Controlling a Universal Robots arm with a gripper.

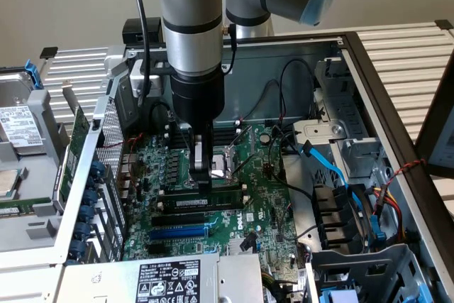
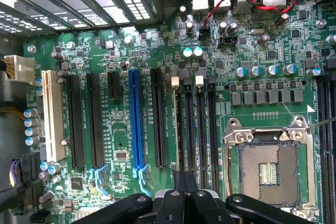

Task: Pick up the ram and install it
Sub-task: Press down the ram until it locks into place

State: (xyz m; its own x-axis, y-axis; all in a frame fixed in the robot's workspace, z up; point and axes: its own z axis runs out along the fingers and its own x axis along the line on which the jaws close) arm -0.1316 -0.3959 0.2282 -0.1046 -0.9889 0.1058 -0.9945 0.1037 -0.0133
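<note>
In the exterior view, the arm's black two-fingered gripper (image 1: pixel 202 175) is seen lowered into the open grey metal computer case (image 1: pixel 369 69), directly over the memory slots near the middle of the green, component-studded motherboard (image 1: pixel 262 211). The fingers are drawn narrow, with the ram (image 1: pixel 206 202), a long, thin green circuit-board stick bearing a white label, lying along a slot just beneath their tips. The step in hand is judged to be seating: the stick appears to be set in its slot, and contact with its upper edge is probable though not plainly shown. A straight, even press would be called for, so that the rigid board is not tilted between the slot's end latches.

In the wrist view, the closed fingers (image 2: pixel 185 192) are seen end-on over the long black slots (image 2: pixel 202 129), beside the square silver processor socket (image 2: pixel 270 163). A glossy blue plastic expansion slot (image 2: pixel 136 121) is ranged parallel, nearer the motherboard's opposite edge.
</note>
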